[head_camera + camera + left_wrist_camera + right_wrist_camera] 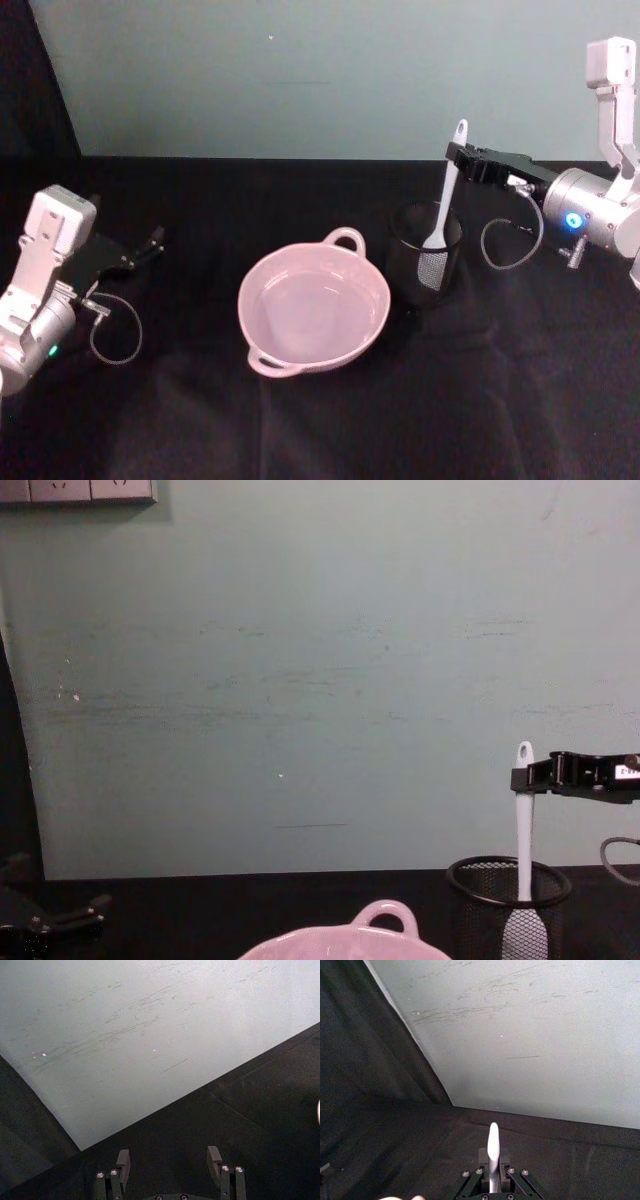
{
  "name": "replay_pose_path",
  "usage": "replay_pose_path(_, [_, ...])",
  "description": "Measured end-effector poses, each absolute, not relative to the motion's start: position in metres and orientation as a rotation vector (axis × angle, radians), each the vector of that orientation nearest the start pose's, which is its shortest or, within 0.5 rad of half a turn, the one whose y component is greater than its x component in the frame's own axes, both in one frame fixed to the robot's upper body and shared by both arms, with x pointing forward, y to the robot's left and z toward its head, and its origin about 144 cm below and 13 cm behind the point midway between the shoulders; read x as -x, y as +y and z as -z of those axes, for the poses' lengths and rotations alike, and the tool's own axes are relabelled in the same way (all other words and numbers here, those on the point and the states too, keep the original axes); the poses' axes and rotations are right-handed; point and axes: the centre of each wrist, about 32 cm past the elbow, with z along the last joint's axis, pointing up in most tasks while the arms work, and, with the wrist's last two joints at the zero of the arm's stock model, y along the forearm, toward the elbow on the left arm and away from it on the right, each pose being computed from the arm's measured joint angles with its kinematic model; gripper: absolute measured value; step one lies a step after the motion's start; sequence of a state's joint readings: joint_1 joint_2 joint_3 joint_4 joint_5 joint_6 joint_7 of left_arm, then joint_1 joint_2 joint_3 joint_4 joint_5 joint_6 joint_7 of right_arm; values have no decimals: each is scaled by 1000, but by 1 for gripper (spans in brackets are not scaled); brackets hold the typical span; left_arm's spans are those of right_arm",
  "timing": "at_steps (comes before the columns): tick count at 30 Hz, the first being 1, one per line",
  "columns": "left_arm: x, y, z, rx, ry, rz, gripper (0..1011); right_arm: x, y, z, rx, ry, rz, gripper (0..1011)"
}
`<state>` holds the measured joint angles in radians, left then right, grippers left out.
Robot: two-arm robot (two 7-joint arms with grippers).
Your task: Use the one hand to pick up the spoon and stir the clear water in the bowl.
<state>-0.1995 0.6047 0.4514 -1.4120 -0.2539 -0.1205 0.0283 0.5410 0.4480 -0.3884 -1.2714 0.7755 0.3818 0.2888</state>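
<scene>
Spoon [441,215] stands blade-down in the mesh cup [425,270], just right of the bowl [375,275]. The right gripper [456,155] is clamped on its handle near the top. The left gripper [155,240] sits low at far left, fingers [123,1160] spread wide, holding nothing.

The right gripper [458,157] is flat and black with a small white label [627,771], on a silver cylindrical wrist [595,205] with a glowing blue ring [572,221] and a looping grey cable [484,243]. The left gripper [152,242] is black too, joined to a white boxy housing [60,222]; silver screws [100,1175] stud its fingers [123,1161].
</scene>
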Motion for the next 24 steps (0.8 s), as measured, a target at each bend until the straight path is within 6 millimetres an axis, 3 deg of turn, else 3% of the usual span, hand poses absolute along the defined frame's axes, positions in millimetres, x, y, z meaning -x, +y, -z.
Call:
replay_pose_path(9, [-489, 310, -1140, -304, -285, -1248, 1011, -583, -290, -1241, 51, 346, 1019, 112])
replay_pose_path(24, [-489, 310, -1140, -304, -285, -1248, 1011, -548, -278, -1277, 18, 152, 1000, 112])
